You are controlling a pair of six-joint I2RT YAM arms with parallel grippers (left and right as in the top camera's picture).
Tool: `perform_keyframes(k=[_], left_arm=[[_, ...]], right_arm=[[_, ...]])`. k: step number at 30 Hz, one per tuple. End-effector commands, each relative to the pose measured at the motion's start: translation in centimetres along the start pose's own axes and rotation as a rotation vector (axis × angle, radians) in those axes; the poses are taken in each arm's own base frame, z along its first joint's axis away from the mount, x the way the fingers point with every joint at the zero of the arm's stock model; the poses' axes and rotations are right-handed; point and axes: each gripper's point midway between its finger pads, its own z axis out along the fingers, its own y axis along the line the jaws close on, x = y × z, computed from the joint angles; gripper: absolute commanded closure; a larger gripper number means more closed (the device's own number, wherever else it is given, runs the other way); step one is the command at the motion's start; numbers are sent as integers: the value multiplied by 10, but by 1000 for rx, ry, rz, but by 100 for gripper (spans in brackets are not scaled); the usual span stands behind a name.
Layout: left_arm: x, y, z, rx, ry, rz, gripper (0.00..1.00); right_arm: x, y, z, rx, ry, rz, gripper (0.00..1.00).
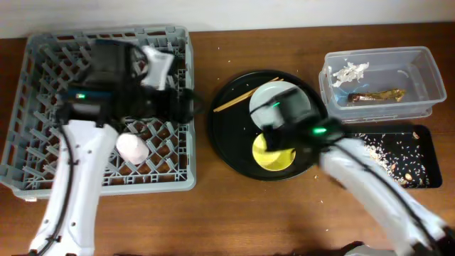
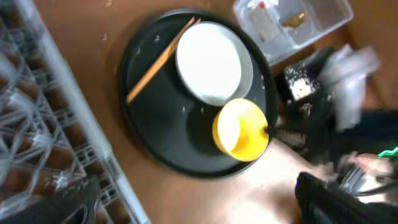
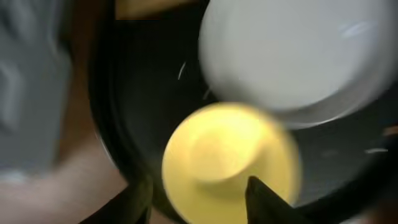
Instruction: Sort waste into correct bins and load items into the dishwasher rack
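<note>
The yellow bowl (image 1: pixel 274 155) sits in the round black tray (image 1: pixel 224 139) next to the pale plate (image 1: pixel 279 98) and the wooden chopsticks (image 1: pixel 238 98). My right gripper (image 3: pixel 202 199) is open, low over the bowl (image 3: pixel 227 158), with one finger left of it and one over its right part. My left gripper (image 2: pixel 205 205) is open and empty at the right edge of the grey rack (image 1: pixel 43 107). The pink cup (image 1: pixel 132 148) lies in the rack. The napkin (image 1: pixel 350 70) and wrapper (image 1: pixel 377 95) lie in the clear tub (image 1: pixel 426 67). Food scraps (image 1: pixel 394 153) lie in the shallow black tray (image 1: pixel 426 178). The blue cup is out of view.
The left wrist view shows the round tray (image 2: pixel 155 143), plate (image 2: pixel 211 62), chopsticks (image 2: pixel 158 59), bowl (image 2: pixel 239 130), and my blurred right arm (image 2: pixel 336 124) beside the bowl. Bare wooden table (image 1: pixel 213 220) lies in front of the rack and tray.
</note>
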Motion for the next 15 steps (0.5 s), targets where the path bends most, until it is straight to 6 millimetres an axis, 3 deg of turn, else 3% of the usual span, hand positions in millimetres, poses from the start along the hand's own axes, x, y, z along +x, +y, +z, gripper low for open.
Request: perform_keyframes(k=[1,2,3,4,5,6,8,9,11,15], left_arm=[[-19,-22,38,-72,-22,179,4],[-23,-18,60,-107,-14,206,18],[-25,-8,95,-168,11,232,28],[-22,5,138,-218,44,255,29],[-17,14,174,-230,66,266,29],[-13,23,212,-220,70,274,35],[-6,36,252,-215,71,280,48],[-1,41,269,-213,71,284,55],[-2,51,290,-221,42,292,59],[-7,53,295,-228,18,354,67]], right_arm=[[-29,-48,-65,-52,-150,223,41],[-25,-66,-73,-42,-153,281,31],[-17,-85,-79,-41,-135,355,20],[-8,-98,-81,-37,-104,414,16],[-1,-106,-82,-21,-86,444,15],[1,-107,-82,-19,-79,450,14],[1,-107,-82,-19,-77,450,15],[1,-107,-81,-18,-76,451,14],[2,-107,-80,-18,-71,452,14],[3,-108,-76,-17,-57,457,14]])
